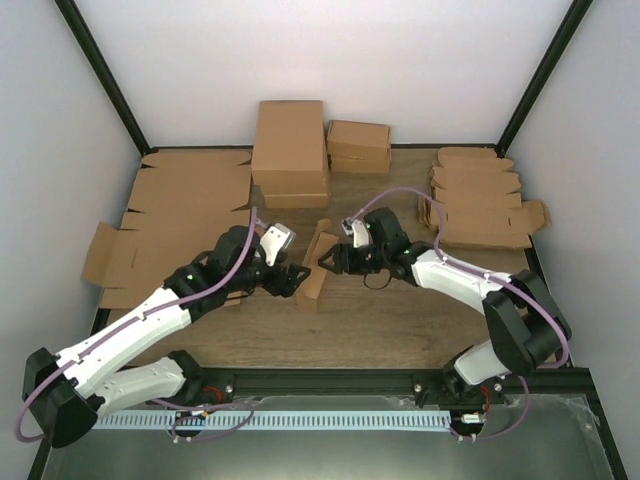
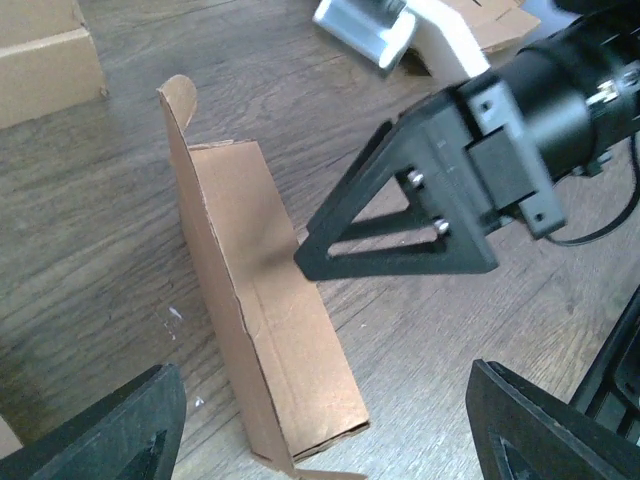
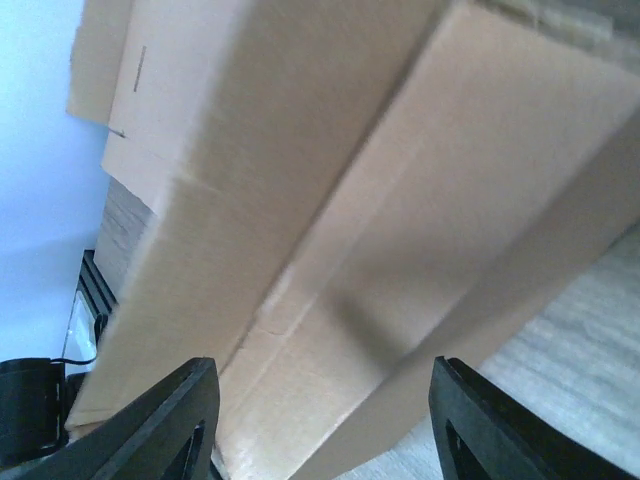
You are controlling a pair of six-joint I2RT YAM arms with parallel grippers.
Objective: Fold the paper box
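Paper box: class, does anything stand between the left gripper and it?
Nothing visible does: only bare wooden table lies between the left gripper and the paper box. The fingers of the right gripper sit at its opposite side.

Your wooden table (image 1: 400,320) carried flat cardboard sheets (image 1: 180,215) spread along its left side. At the back you had a stack of big folded boxes (image 1: 290,150) just beside two lower stacked boxes (image 1: 358,147). A pile of die-cut blanks (image 1: 480,200) sat far right.
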